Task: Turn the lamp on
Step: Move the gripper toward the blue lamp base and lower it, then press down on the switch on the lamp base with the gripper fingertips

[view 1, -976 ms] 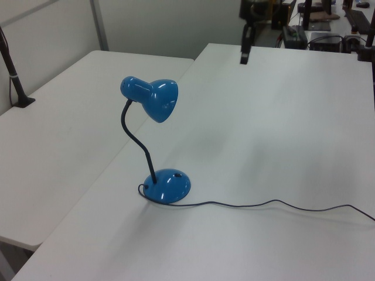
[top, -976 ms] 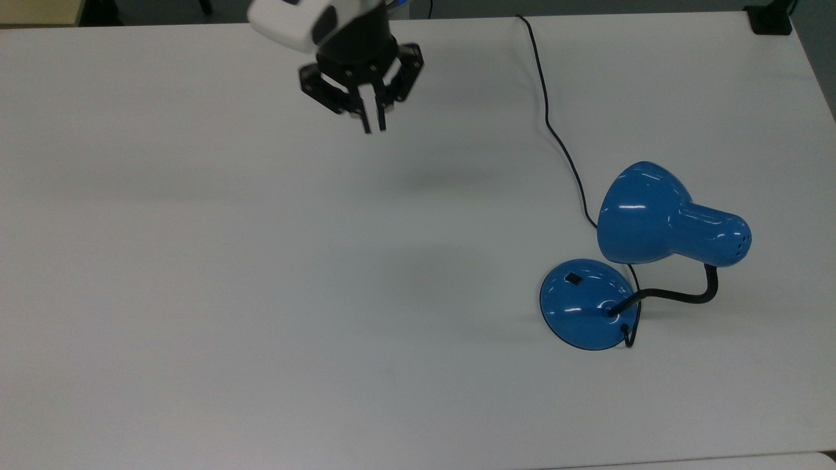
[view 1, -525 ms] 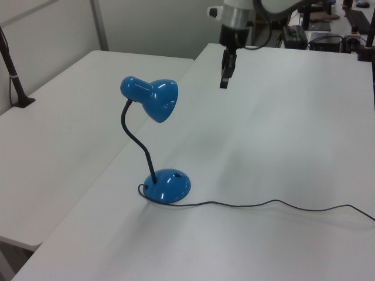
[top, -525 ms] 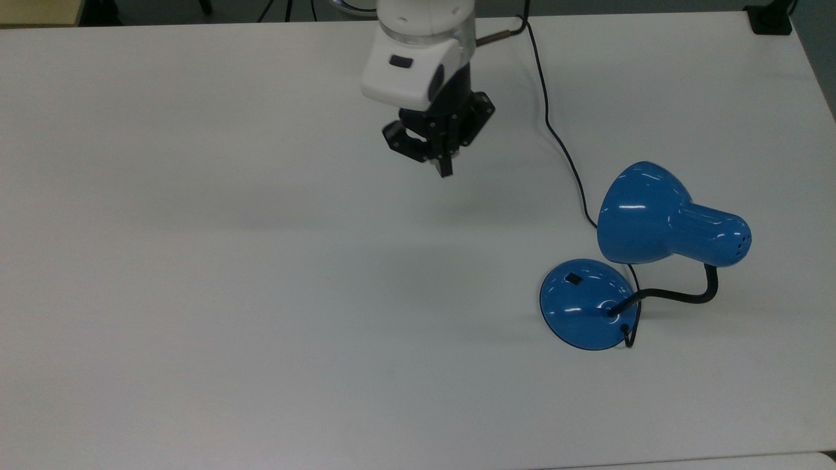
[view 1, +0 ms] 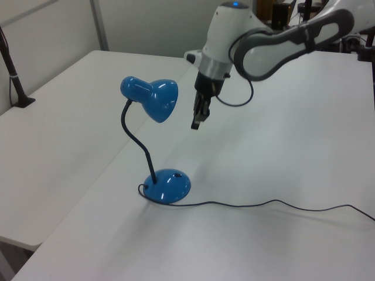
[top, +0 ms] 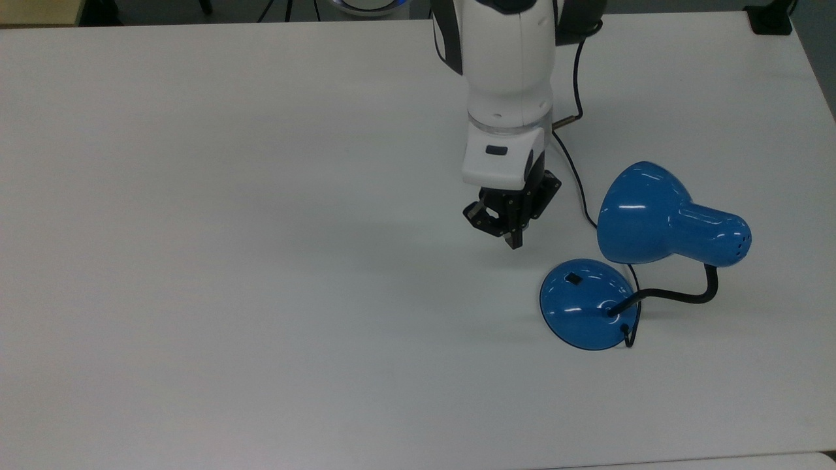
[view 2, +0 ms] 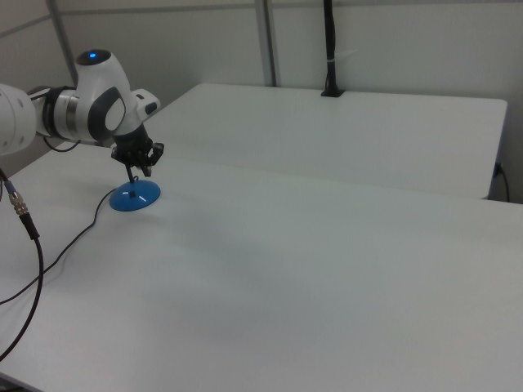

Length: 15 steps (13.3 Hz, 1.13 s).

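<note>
Lamp [top: 653, 222] stands at the top view's right on the white worktop [top: 261, 294], its shade over the domed base [top: 581, 307] with the small black switch [top: 573, 279]. We see our pincer [top: 516, 245] clenched, empty, hanging above bare worktop just beside the base. A thin cord [view 1: 263, 204] trails away in the left view.

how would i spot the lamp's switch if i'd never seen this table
Find the white table, then the blue lamp near the top view's right edge. Below its shade sits its round blue base; the switch is the small black square on that dome, set apart from the neck and cord on its blue surface.
</note>
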Motion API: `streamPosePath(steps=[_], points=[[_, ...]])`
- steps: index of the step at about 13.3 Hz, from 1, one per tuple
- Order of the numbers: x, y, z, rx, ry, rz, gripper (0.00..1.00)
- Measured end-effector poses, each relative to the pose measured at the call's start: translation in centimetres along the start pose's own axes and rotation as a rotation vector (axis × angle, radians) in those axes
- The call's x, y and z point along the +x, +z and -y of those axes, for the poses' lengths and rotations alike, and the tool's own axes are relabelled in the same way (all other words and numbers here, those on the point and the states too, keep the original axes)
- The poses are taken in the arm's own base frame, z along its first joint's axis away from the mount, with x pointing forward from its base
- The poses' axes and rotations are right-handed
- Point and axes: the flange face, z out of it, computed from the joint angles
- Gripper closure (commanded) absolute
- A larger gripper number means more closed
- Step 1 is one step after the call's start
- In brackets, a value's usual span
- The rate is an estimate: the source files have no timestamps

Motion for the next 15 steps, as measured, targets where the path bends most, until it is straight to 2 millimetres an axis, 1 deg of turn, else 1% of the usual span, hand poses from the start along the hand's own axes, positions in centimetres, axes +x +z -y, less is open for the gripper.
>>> streamPosePath(steps=[1, 4, 6, 8, 10, 15], points=[[0.0, 1.1, 0.9, 0.004, -0.014, 0.004, 0.97], [0.1, 2.6, 3.0, 0.015, -0.041, 0.016, 0.97], [0.3, 3.7, 4.3, 0.023, -0.047, -0.013, 0.97], [-0.1, 5.6, 5.4, 0.022, -0.047, -0.078, 0.97], [-0.7, 7.4, 6.1, 0.019, -0.052, -0.102, 0.97], [-0.6, 7.5, 6.2, 0.015, -0.052, -0.122, 0.97]])
